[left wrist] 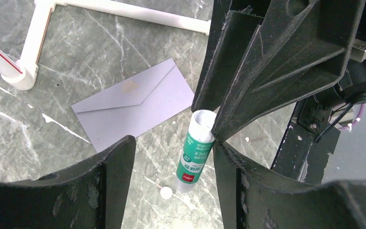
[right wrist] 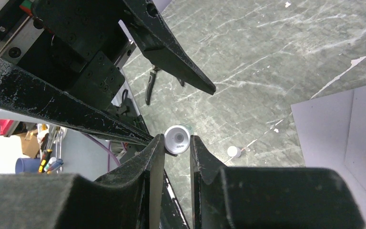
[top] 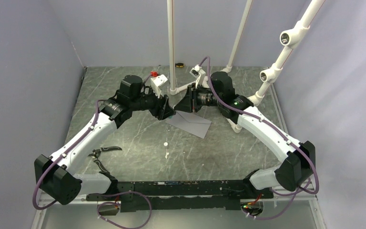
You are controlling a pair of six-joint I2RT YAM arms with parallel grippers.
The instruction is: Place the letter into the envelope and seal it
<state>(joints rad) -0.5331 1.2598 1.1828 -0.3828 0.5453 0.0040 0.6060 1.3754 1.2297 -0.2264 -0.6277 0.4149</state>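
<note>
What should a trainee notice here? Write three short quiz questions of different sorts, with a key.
1. Fill in: the jaws of the left hand stand ___.
2. Which one grips the glue stick? A) left hand B) right hand C) neither
3. True or false: the envelope lies on the table with its pointed flap standing up open.

Key:
1. open, with a gap either side of the stick
2. B
3. False, the flap is folded down flat on the body.
</note>
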